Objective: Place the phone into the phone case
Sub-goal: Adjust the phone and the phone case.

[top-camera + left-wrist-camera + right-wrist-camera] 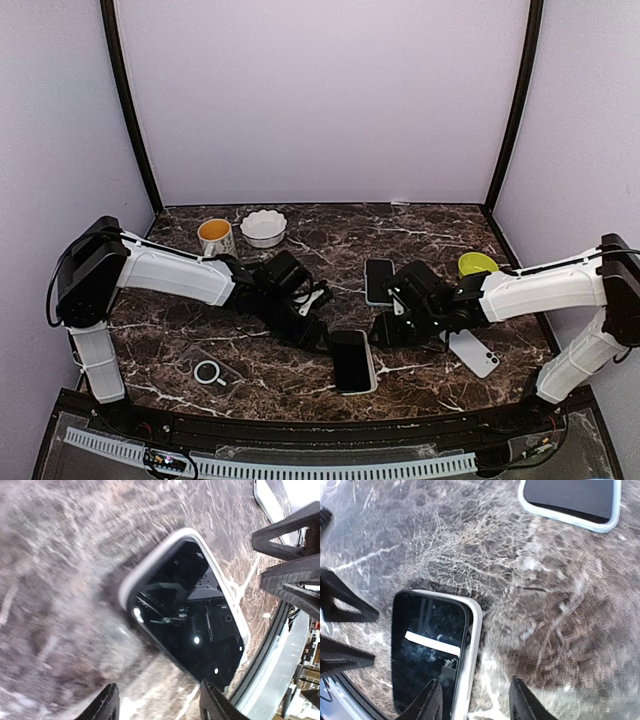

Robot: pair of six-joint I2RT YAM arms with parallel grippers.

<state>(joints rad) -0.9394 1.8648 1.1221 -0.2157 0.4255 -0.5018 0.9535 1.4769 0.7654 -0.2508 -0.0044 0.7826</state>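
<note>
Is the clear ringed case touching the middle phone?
No, the clear case lies apart from the phone, with marble table showing between them.

The second phone (568,497) runs past the top edge.

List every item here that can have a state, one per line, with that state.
left gripper: open, empty
right gripper: open, gripping nothing
centre phone: flat, screen up and dark, pale rim around it, not held
far phone: flat, screen up, dark
white phone: flat, back up
clear case: flat, empty
mug: upright
white bowl: upright, looks empty
green bowl: upright, partly hidden
</note>
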